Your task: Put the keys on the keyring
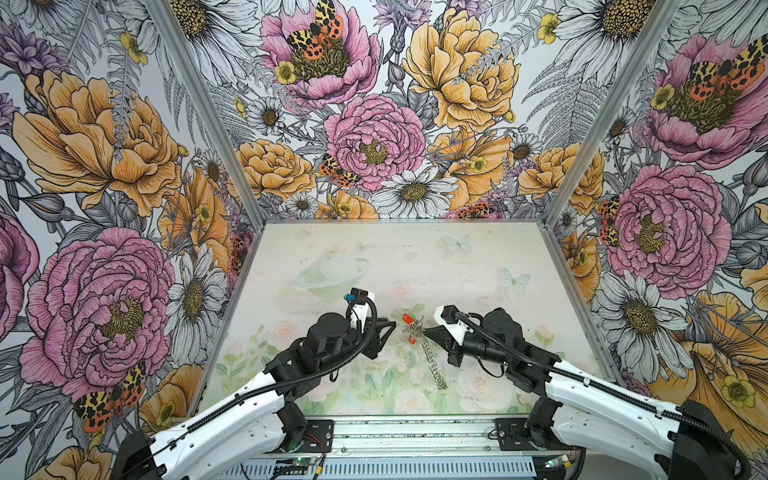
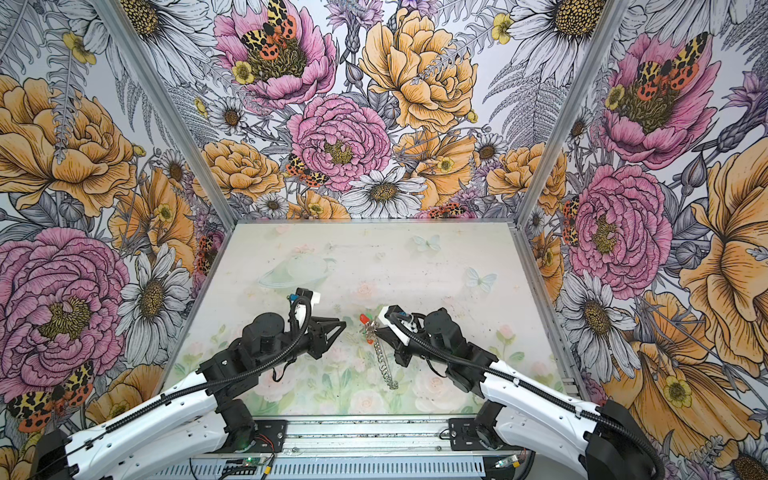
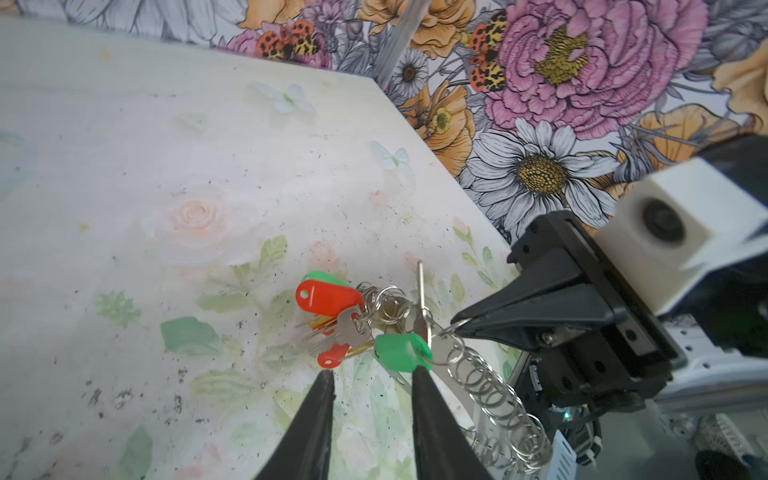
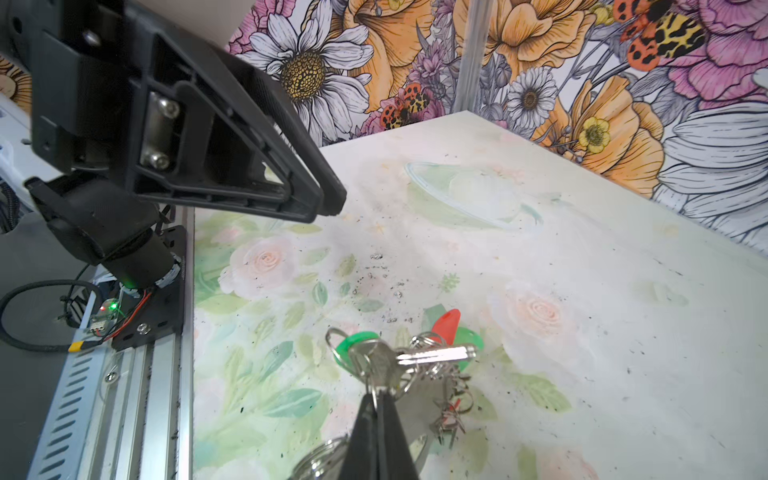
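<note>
Seems nearly done: keys point(image 3: 347, 328) apparently threaded already onto the keyring point(image 3: 494, 390), near middle of table point(image 1: 374, 257). From 3 o'clock, right gripper point(image 1: 426, 331) pressed together, pinching the keyring. At 9 o'clock, left gripper point(image 1: 392, 326) spread, empty. Left: reaching in to grasp.
</note>
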Robot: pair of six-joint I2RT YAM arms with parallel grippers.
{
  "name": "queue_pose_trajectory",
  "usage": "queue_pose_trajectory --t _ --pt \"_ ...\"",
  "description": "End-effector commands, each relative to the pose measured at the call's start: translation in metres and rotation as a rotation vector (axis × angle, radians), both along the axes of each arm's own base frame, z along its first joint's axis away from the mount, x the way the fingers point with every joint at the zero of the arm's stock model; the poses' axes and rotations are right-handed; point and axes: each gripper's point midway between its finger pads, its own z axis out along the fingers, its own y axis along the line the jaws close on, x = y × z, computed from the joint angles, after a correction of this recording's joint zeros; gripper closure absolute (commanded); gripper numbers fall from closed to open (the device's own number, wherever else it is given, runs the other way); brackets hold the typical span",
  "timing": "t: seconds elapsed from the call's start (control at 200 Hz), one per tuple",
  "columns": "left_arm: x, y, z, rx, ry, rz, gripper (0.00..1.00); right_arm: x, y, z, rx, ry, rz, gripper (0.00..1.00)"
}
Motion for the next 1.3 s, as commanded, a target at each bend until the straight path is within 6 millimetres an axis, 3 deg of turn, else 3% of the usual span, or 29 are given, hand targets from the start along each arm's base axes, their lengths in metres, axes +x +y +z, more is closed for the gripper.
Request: queue_pose_trajectory --t 0.0,0.23,0.515,0.771,0.916,1.076,1.296 --pt "-0.022 -0.020 0.028 -0.036 -0.316 -0.189 0.67 -0.006 0.010 0.036 0.052 -0.055 0.081 1.00" --pt "-0.055 -0.040 0.028 0.026 -0.583 -0.399 0.65 -0.013 0.013 0.041 0.058 -0.052 0.124 1.00" --pt "-0.033 -0.035 0.017 0.168 -0.670 -0.294 0.59 -0.015 0.014 0.043 0.064 -0.053 0.146 1.00" --pt "-0.040 -0.046 0.002 0.193 -0.644 -0.384 0.68 -0.015 0.014 0.047 0.071 -0.063 0.144 1.00" --pt "-0.034 -0.044 -0.005 0.221 -0.631 -0.367 0.71 -0.010 0.009 0.050 0.079 -0.069 0.127 1.00" --pt "-0.028 -0.043 -0.013 0.247 -0.610 -0.351 0.82 -0.011 0.009 0.054 0.093 -0.076 0.135 1.00" --pt "-0.027 -0.045 -0.023 0.270 -0.588 -0.363 0.85 -0.013 0.008 0.065 0.146 -0.081 0.143 1.00"
